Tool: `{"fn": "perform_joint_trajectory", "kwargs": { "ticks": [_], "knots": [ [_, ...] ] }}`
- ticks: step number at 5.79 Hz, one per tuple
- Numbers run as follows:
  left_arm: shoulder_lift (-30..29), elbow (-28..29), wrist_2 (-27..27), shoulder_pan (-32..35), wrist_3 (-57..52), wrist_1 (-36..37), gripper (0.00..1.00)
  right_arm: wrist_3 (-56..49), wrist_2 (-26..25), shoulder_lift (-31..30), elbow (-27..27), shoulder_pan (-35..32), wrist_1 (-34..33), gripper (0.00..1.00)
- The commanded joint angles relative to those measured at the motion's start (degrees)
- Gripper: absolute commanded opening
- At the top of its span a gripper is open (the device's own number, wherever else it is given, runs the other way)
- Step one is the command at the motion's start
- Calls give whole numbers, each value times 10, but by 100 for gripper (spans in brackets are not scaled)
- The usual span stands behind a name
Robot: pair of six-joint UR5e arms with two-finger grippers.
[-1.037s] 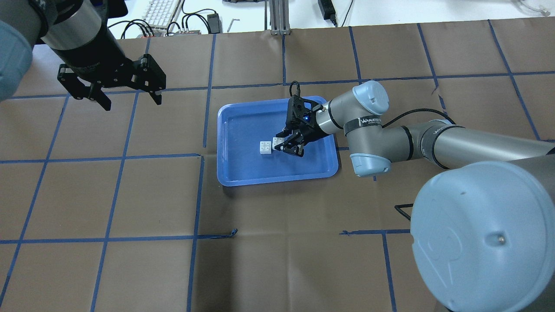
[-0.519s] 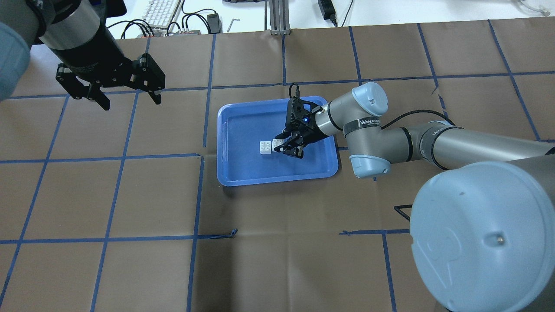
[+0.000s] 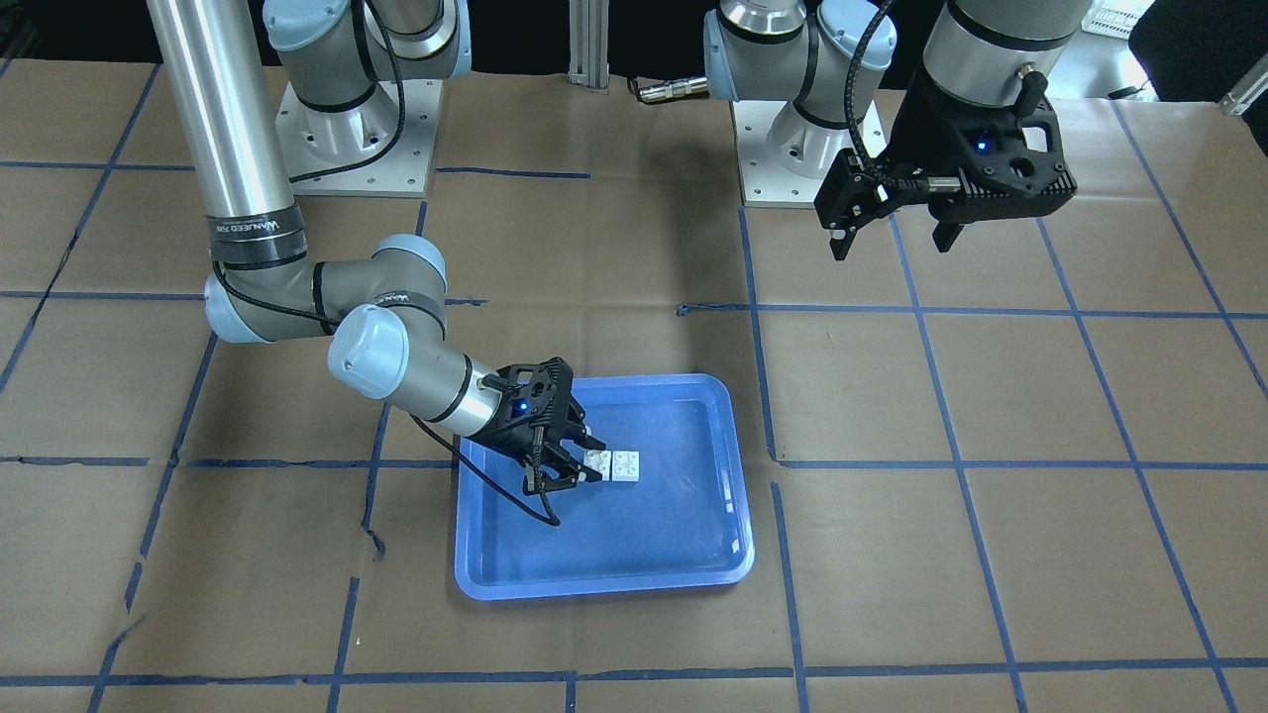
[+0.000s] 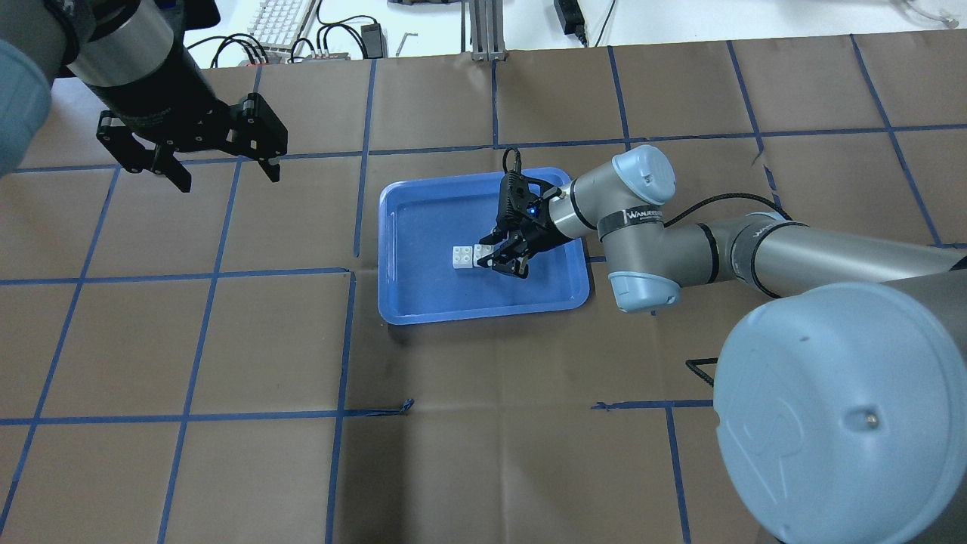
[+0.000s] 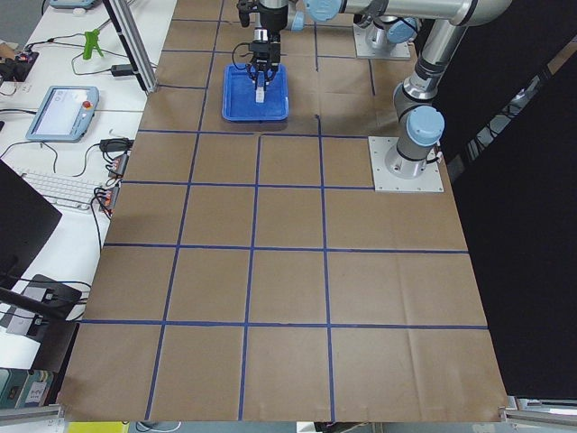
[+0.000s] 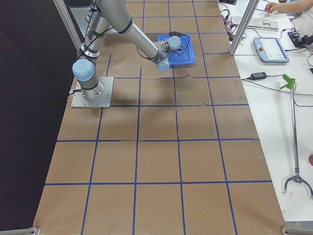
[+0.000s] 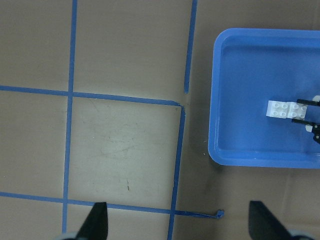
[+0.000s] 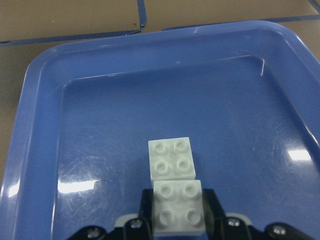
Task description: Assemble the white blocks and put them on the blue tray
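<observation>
The blue tray [image 4: 408,302] lies mid-table. Two white blocks lie side by side on its floor and touch. The free block [image 4: 461,257] shows in the right wrist view [image 8: 171,158] and the front view [image 3: 625,463]. My right gripper [image 4: 492,258] is low in the tray, shut on the other white block [image 8: 177,207], which also shows in the front view [image 3: 597,460]. Its fingers [image 8: 212,210] flank that block. Both blocks show in the left wrist view [image 7: 286,109]. My left gripper [image 4: 229,180] hangs open and empty, high over the table, left of the tray.
Brown paper with blue tape lines covers the table [image 4: 483,423]. A keyboard and cables [image 4: 287,26] lie beyond the far edge. The right arm's wrist [image 4: 642,227] reaches over the tray's right rim. The tray also shows in the side views [image 5: 257,99] [image 6: 186,54].
My right arm has crept slightly left with its block, which stays against the other block. My left gripper has barely moved.
</observation>
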State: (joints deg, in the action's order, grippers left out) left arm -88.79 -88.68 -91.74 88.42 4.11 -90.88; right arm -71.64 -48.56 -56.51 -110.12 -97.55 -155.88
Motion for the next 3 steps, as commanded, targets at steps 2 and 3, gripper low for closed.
{"fn": "perform_joint_trajectory", "kwargs": {
  "ticks": [2,3],
  "knots": [
    [0,-1,0,0,-1,0,100,-2,2,0,0,-1,0,35],
    [0,-1,-1,0,-1,0,100,-2,3,0,0,-1,0,37]
  ]
}}
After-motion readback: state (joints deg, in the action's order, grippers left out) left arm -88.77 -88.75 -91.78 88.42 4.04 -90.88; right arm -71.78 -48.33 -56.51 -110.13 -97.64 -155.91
